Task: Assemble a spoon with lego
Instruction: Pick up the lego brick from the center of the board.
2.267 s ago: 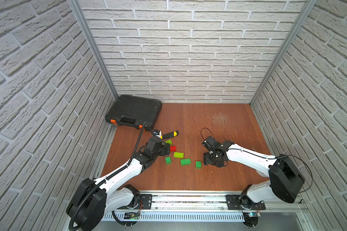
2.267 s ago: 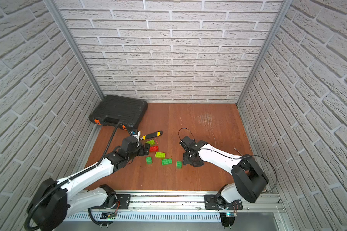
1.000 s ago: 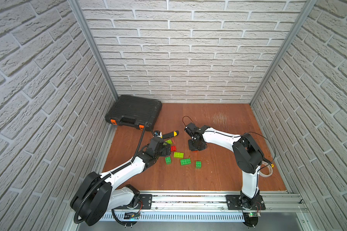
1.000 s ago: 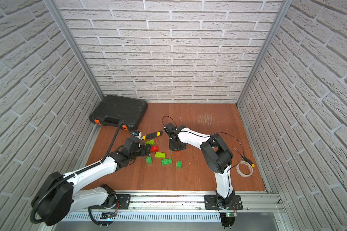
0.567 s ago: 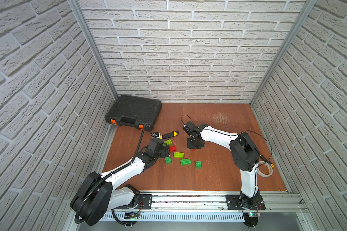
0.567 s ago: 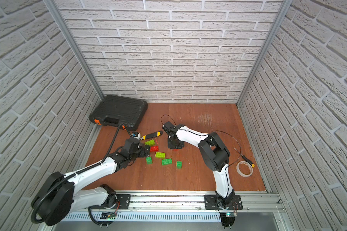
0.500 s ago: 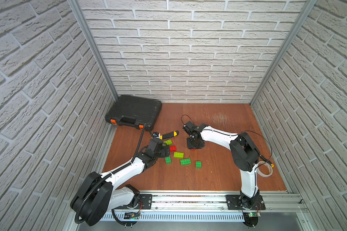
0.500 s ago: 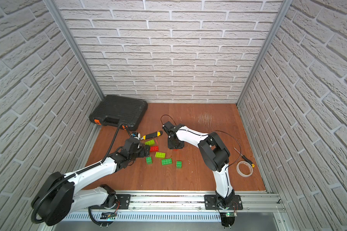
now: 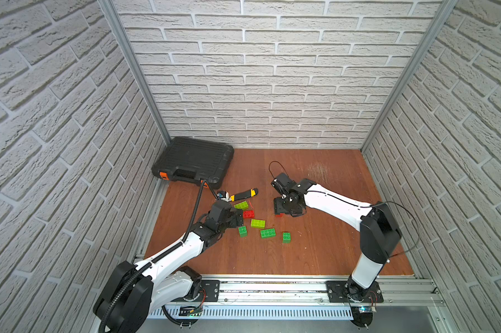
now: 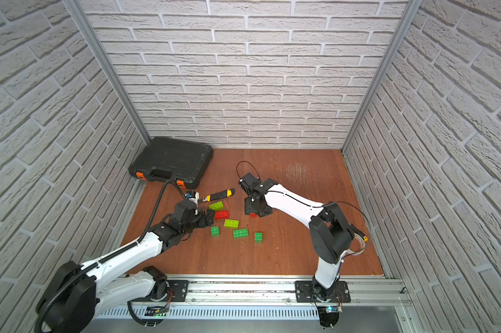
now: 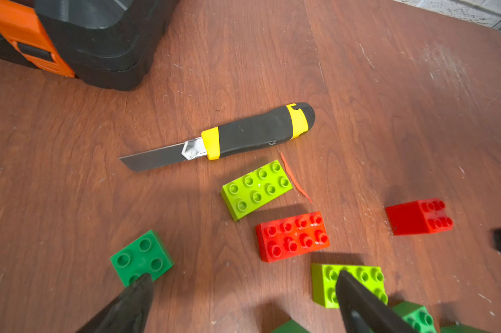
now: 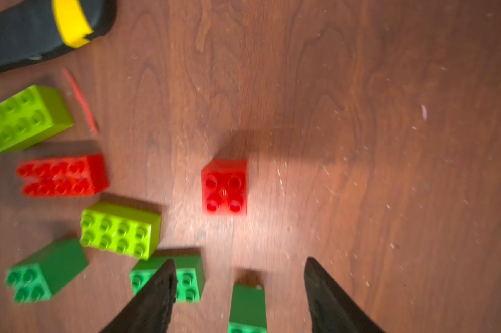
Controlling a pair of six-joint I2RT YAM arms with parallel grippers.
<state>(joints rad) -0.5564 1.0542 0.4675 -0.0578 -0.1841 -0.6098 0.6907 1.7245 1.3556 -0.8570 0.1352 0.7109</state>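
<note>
Lego bricks (image 9: 258, 223) are lying loose on the table (image 9: 330, 245), nothing joined. The red square brick (image 12: 224, 187) is sitting just beyond the right gripper (image 12: 239, 276), its fingers parted and empty, and farther from the left gripper (image 11: 243, 275), which is spread wide.

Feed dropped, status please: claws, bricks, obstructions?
Left claw open, hovering over bricks. Right claw open, empty, above small red brick. No spoon yet, bricks loose. Utility knife, blade out, beside them.

Evenly lit; right wrist view (seemingly) smeared.
</note>
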